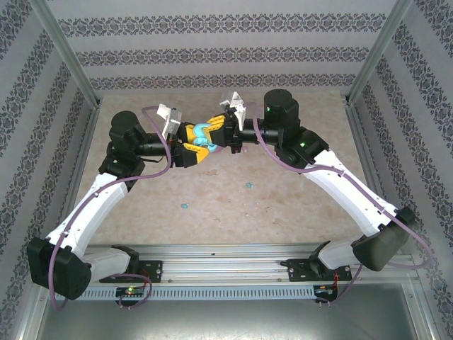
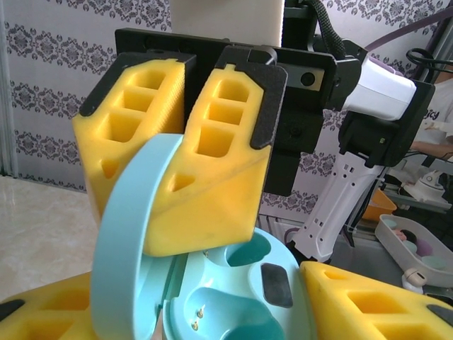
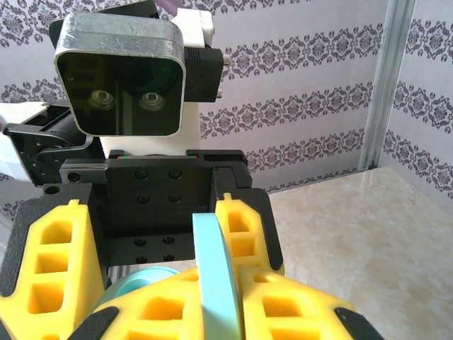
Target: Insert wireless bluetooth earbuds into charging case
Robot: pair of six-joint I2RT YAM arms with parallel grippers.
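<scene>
Holding a cyan charging case (image 1: 203, 136) open between two grippers

Both arms met at the case, which was raised above the tabletop (image 1: 283, 212). The right gripper (image 1: 216, 138) sat at the case's right side. Its yellow foam fingers (image 2: 219, 163) were clamped on the raised lid (image 2: 127, 234), which stood edge-on between them in the right wrist view. The left gripper (image 1: 192, 144) sat at the case's left side. Its fingers (image 2: 375, 304) stood apart, one on each side of the case's base (image 2: 233, 301); whether they squeezed it could not be told. Inside the base two moulded wells lay exposed, with gold contact pins (image 2: 198, 316) in the nearer one. One cyan earbud (image 1: 248, 185) lay on the tabletop, nearer the arm bases than the case and off to its right. A second cyan earbud (image 1: 185, 206) lay nearer still to the bases, slightly left of the case. Both were well apart from the case.
</scene>
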